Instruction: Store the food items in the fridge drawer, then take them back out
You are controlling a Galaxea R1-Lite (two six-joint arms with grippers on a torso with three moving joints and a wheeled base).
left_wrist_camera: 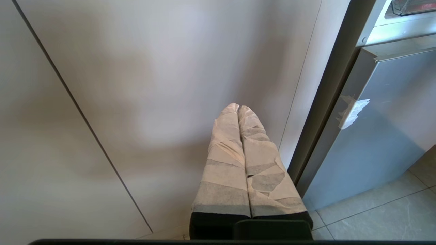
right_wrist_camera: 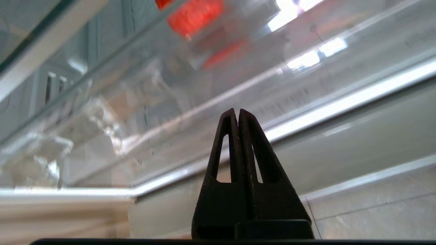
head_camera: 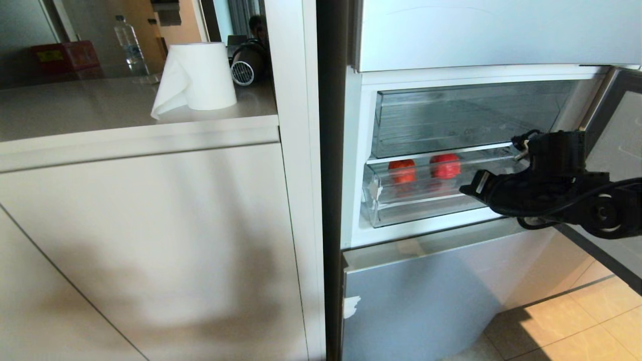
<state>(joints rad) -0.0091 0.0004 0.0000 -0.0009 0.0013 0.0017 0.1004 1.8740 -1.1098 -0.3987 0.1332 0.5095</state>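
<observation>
Both fruits [head_camera: 424, 169] sit inside the drawer [head_camera: 426, 203], which is nearly pushed in: storing looks done, retrieval remains. Right gripper [right_wrist_camera: 237, 112], jaws clenched and empty, is just beside the drawer's front lip. Left gripper [left_wrist_camera: 238, 108] parked low, jaws clenched

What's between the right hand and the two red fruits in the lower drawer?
The fridge drawer's clear front wall. The right hand, shut and empty, sits outside the drawer front; the orange-red fruit and apple lie behind it, inside. The drawer looks pushed in.
</observation>
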